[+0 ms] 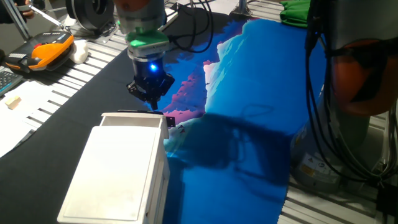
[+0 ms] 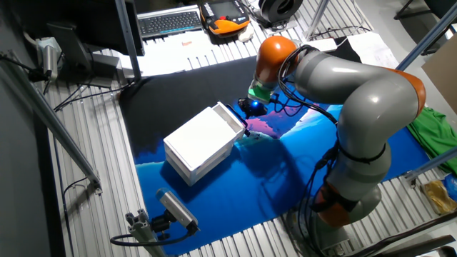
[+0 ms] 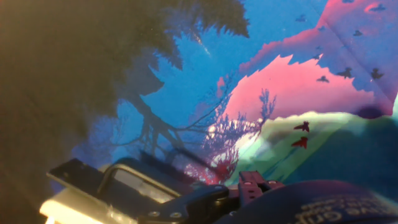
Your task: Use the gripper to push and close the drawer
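Observation:
The white box casing (image 1: 118, 171) lies on the table with its open end facing away from the camera. The drawer (image 1: 132, 120), a thin-walled white tray, sticks out of that end by a short way. My gripper (image 1: 151, 101) hangs just beyond the drawer's front, fingertips down at its edge and drawn together to a point, holding nothing. In the other fixed view the gripper (image 2: 247, 111) stands at the right end of the casing (image 2: 200, 139), by the drawer (image 2: 235, 123). The hand view shows the drawer's dark front (image 3: 118, 180) at lower left, close under the fingers (image 3: 205, 202).
A blue, pink and black printed mat (image 1: 261, 93) lies on the table (image 1: 93, 87). The big grey, orange-jointed robot base (image 1: 357, 81) with hanging cables stands at the right. An orange and black device (image 1: 50, 50) and papers (image 1: 18, 118) lie at the left.

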### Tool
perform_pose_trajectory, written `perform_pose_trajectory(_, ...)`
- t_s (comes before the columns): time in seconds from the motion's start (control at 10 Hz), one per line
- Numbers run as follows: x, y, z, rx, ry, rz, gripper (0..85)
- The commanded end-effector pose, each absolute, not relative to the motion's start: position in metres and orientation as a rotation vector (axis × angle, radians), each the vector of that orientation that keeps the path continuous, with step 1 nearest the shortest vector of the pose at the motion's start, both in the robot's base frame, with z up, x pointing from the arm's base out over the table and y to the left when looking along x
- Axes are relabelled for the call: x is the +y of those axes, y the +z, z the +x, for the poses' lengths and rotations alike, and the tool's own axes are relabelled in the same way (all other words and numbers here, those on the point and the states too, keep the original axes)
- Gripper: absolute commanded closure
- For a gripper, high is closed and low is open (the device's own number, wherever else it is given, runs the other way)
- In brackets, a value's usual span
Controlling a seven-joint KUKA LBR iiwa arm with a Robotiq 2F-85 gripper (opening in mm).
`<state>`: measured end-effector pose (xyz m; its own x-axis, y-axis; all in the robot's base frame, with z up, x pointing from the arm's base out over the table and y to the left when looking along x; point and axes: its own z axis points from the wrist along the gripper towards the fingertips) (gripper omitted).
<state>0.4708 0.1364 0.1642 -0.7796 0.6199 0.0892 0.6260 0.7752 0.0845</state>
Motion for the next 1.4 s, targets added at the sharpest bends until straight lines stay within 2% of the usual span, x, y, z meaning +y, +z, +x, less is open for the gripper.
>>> perform_pose_trajectory(0.0, 0.135, 0.164, 0.473, -2.909, -0.136, -1.032, 85.0)
perform_pose_trajectory(0.1, 0.134, 0.164, 0.475, -2.919, -0.117, -1.011, 85.0)
perform_pose_trajectory(0.3, 0.131, 0.166, 0.478, -2.922, -0.163, -0.975, 85.0)
perform_pose_trajectory(0.4, 0.126, 0.176, 0.482, -2.958, -0.111, -0.897, 85.0)
perform_pose_trajectory(0.6, 0.120, 0.193, 0.482, -2.984, -0.329, -0.740, 85.0)
perform_pose_trajectory(0.8, 0.118, 0.206, 0.474, -3.056, -0.219, -0.621, 85.0)
perform_pose_trajectory(0.9, 0.115, 0.211, 0.473, -3.022, -0.231, -0.597, 85.0)
perform_pose_trajectory(1.2, 0.111, 0.191, 0.491, -3.000, -0.081, -0.610, 85.0)
perform_pose_trajectory(1.3, 0.105, 0.189, 0.498, -2.991, -0.104, -0.638, 85.0)
